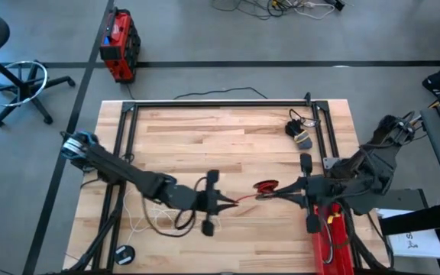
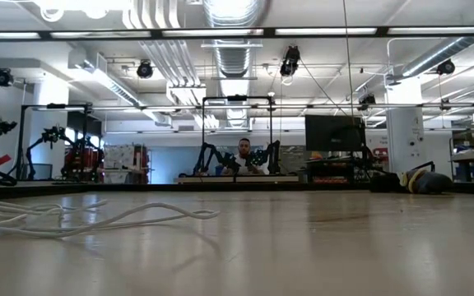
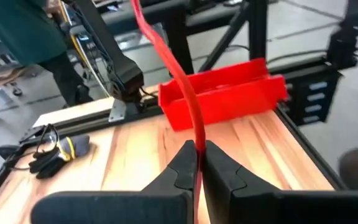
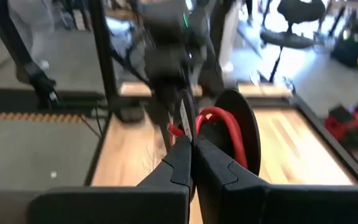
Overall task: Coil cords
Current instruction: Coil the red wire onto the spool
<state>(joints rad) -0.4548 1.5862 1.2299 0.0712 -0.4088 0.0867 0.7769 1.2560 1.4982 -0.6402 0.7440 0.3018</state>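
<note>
We find the red cord (image 1: pixel 264 187) strung mid-surface between both arms. The left tool (image 1: pixel 229 202) is clamped on its free end, the right tool (image 1: pixel 279 191) pinching its coil. We advise even tension, laying each turn flat.

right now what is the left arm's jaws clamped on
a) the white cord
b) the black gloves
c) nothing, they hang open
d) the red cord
d: in the left wrist view the left gripper has its jaws shut on the red cord, which runs up from between them; the high view shows it stretched toward the right gripper.
</note>
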